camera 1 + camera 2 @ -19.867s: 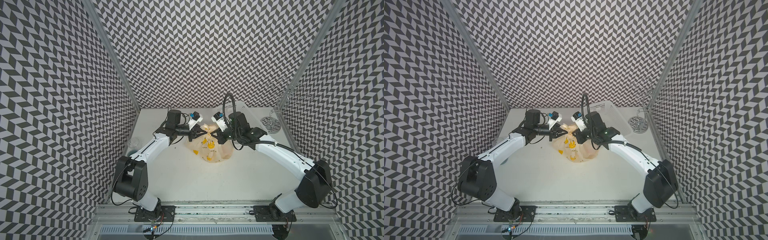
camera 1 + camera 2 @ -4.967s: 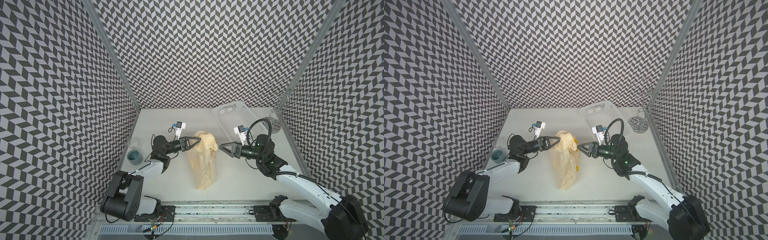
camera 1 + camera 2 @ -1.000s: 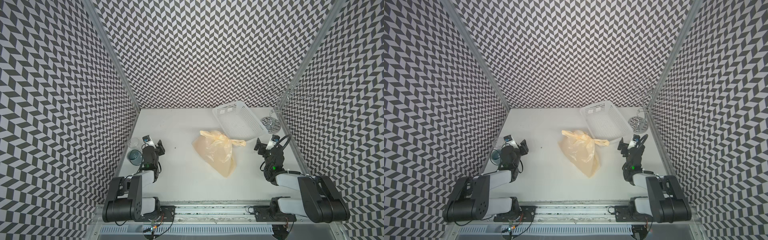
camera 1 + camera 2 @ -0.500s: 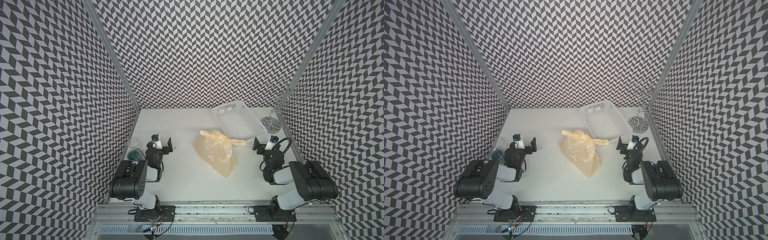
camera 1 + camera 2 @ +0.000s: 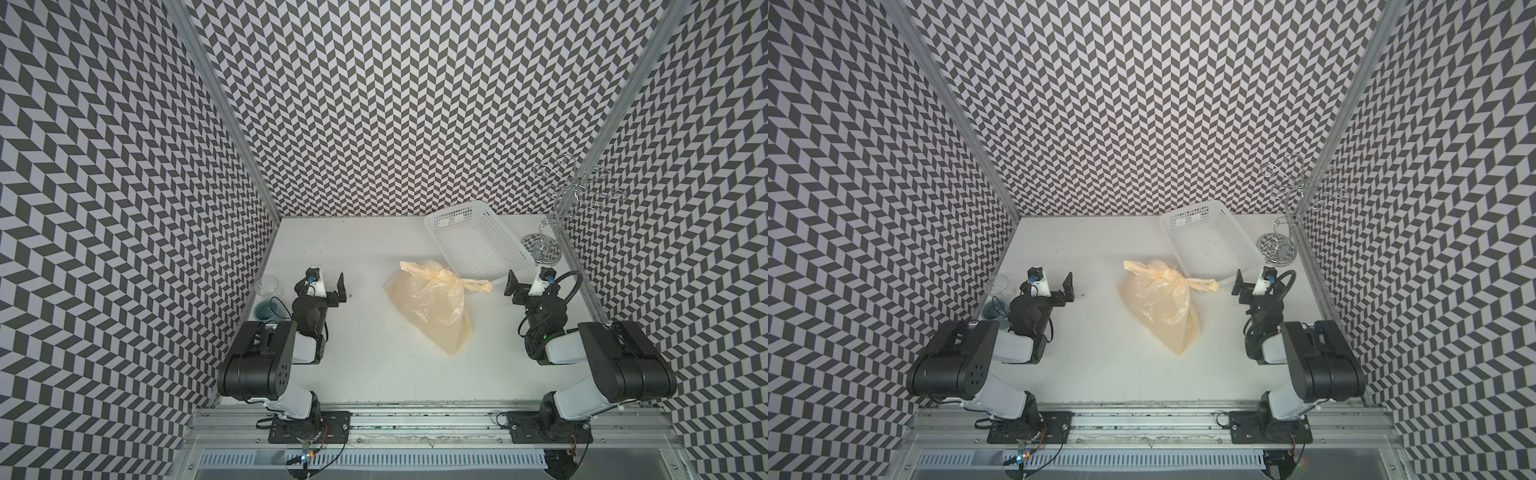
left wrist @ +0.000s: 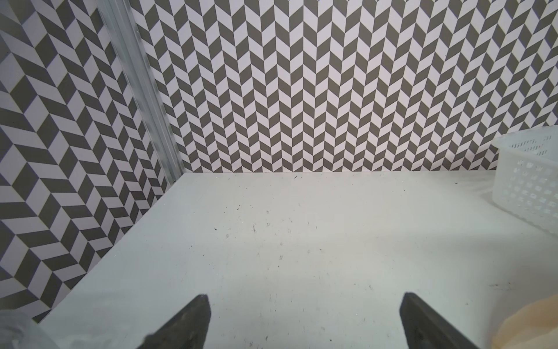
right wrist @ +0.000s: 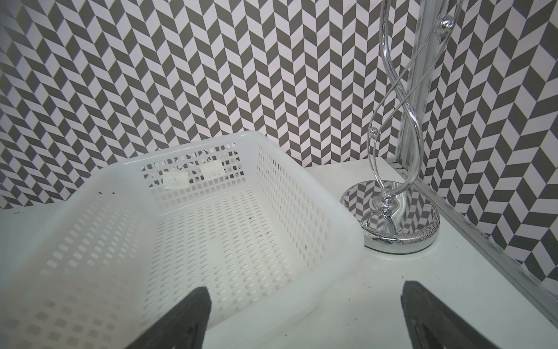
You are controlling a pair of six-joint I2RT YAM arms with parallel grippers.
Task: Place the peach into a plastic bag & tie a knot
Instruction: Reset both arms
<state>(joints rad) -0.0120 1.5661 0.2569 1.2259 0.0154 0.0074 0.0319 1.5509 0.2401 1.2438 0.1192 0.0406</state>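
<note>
Your left jaws stand spread wide with only bare desk (image 6: 287, 241) between them, and your right jaws are just as wide and hold nothing, looking at the near corner of the white basket (image 7: 290, 196) with the chrome stand (image 7: 392, 229) just beside it. Both arms sit folded at their bases, well apart from the plastic bag (image 5: 432, 307), which lies slack on the middle of the desk in both top views, its narrow end toward you. The knot (image 5: 448, 277) sits at the bag's far end, near the basket's front wall, with a tail pointing to your right side. The handles look bunched and cinched, so the task reads as finished and the step in hand is a clean rest. The plastic is too cloudy to show the peach, so treat it as inside only on the strength of the bag's fullness. To end well, leave the jaws wide and make no sweep over the bag, since thin film snags on a fingertip easily. Mind the clear cup (image 5: 268, 286) near your left arm. If the knot looks loose, pull the tails outward rather than lifting the bag.
</note>
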